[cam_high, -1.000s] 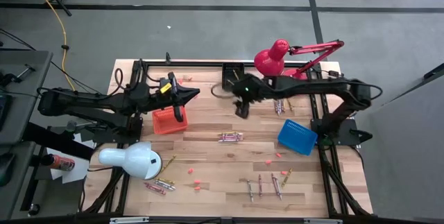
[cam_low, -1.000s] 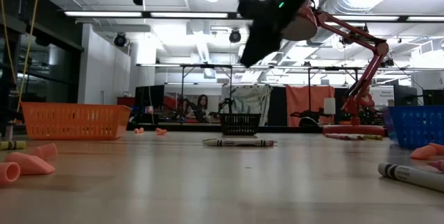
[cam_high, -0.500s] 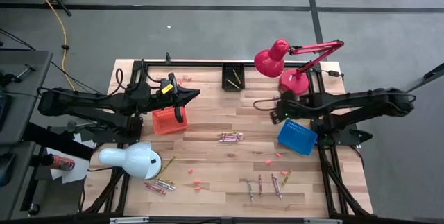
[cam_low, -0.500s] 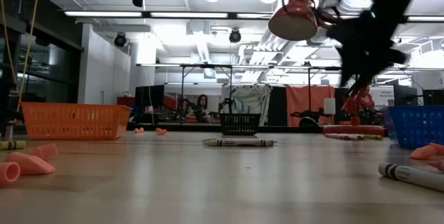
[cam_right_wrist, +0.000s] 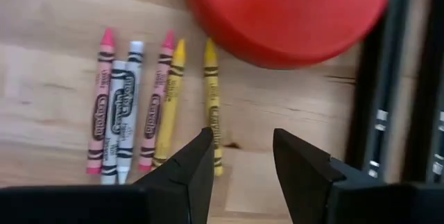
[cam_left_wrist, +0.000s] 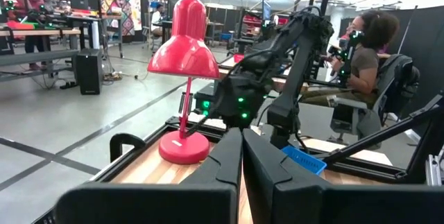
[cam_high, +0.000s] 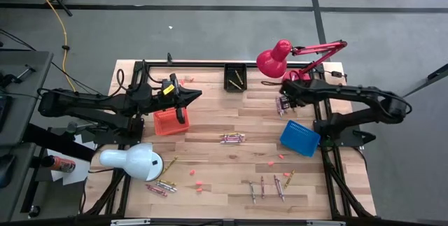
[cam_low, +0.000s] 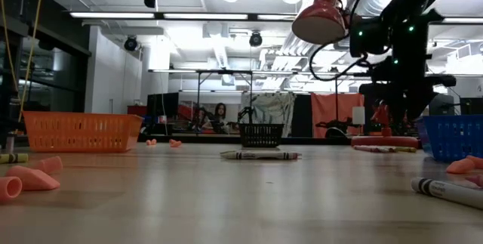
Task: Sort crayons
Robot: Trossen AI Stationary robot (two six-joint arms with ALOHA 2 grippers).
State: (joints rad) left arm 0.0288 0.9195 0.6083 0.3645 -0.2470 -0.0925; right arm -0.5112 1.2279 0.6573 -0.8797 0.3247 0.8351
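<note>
Several crayons (cam_right_wrist: 149, 106), pink, grey-white and yellow, lie side by side on the wooden table next to the red lamp's round base (cam_right_wrist: 284, 12). My right gripper (cam_right_wrist: 241, 144) is open and hovers over them at the table's far right (cam_high: 283, 104), its fingers above the yellow ones. More crayons lie in a bunch mid-table (cam_high: 232, 138), at the near left (cam_high: 161, 186) and at the near middle (cam_high: 269, 184). My left gripper (cam_high: 190, 94) is shut and empty, held above the table beside the orange basket (cam_high: 170, 121).
A black tray (cam_high: 236, 78) stands at the far middle and a blue basket (cam_high: 299, 137) at the right. A red lamp (cam_high: 274, 58) leans over the far right; a white lamp (cam_high: 133, 159) is at the near left. Pink chips (cam_high: 197, 182) are scattered on the table.
My right gripper has swung from near the black tray toward the table's right edge, then a little toward the far edge, and has come down over the crayons beside the red lamp's base.
</note>
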